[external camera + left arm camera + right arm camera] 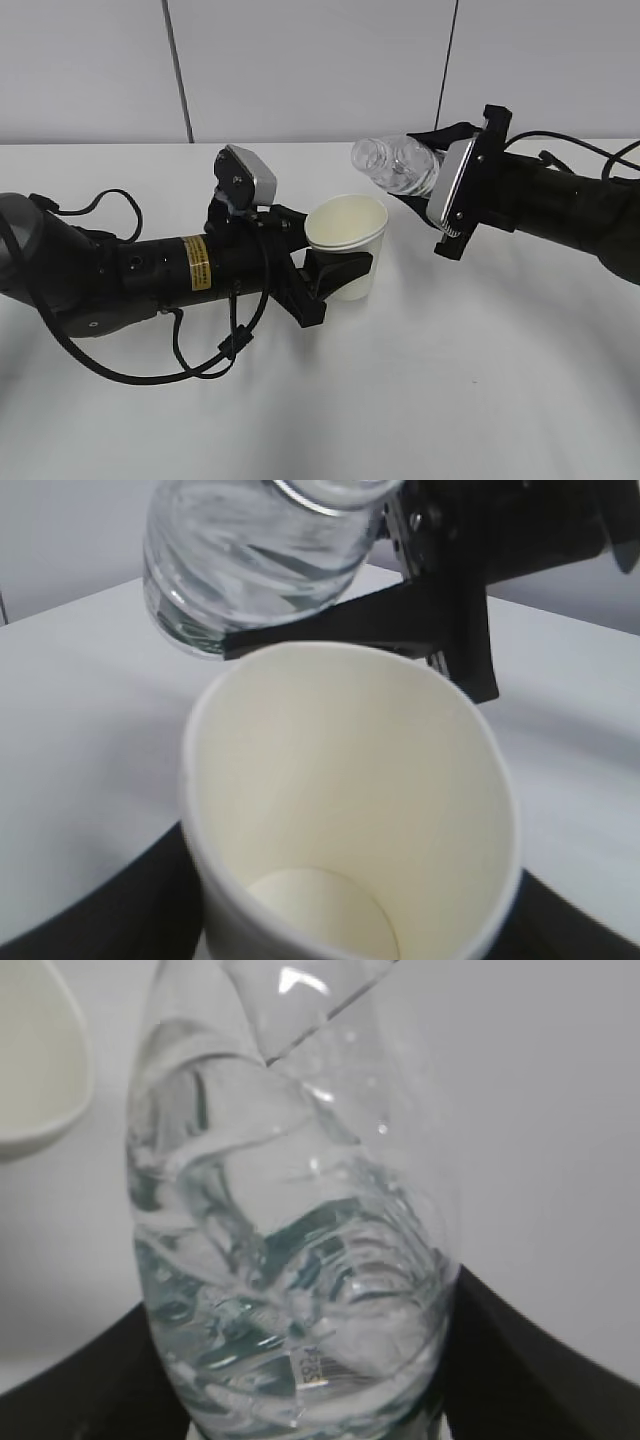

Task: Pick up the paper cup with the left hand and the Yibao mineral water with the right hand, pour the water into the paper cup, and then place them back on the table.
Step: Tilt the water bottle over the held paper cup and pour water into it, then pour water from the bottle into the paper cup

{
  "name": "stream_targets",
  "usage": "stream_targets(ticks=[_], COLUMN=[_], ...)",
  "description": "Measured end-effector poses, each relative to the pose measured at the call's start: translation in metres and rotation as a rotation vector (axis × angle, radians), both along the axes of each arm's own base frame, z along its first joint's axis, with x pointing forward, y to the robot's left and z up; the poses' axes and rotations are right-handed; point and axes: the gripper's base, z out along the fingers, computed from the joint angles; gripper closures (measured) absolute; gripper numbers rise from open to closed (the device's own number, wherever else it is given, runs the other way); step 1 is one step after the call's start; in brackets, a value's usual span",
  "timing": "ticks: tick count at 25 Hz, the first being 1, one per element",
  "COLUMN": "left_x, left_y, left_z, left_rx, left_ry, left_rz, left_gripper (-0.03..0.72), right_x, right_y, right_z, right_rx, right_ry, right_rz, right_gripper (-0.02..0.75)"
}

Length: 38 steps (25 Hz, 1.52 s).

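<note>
My left gripper (335,272) is shut on the cream-white paper cup (348,245), holding it upright just above the white table (480,380). In the left wrist view the cup (350,810) fills the frame with its inside dry. My right gripper (420,190) is shut on the clear Yibao mineral water bottle (395,165), tilted with its open mouth pointing left, above and a little right of the cup's rim. The bottle (290,1240) fills the right wrist view, with black fingers (520,1360) on both sides. It also shows in the left wrist view (250,555) above the cup.
The left arm (150,275) with its yellow label lies low across the left of the table, cables looping beside it. The right arm (570,210) comes in from the right edge. A grey panelled wall (300,60) stands behind the table.
</note>
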Motion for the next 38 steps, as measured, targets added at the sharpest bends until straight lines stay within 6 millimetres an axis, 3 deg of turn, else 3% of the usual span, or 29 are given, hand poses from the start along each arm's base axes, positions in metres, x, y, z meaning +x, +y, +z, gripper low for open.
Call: stream_targets(ticks=[22,30,38], left_x=[0.0,0.0,0.0], left_y=[0.0,0.0,0.0], left_z=[0.0,0.0,0.0], left_rx=[0.002,0.002,0.003], left_ry=[0.001,0.002,0.001], left_rz=[0.003,0.004,0.002], left_gripper=[0.272,0.272,0.272], right_x=[0.0,-0.002,-0.002], right_y=[0.0,0.0,0.0], right_z=[0.0,0.013,0.013], right_rx=[-0.19,-0.209,-0.278], right_ry=[-0.142,-0.193,-0.246], right_rz=[0.052,0.051,0.066], right_gripper=[0.261,0.261,0.261])
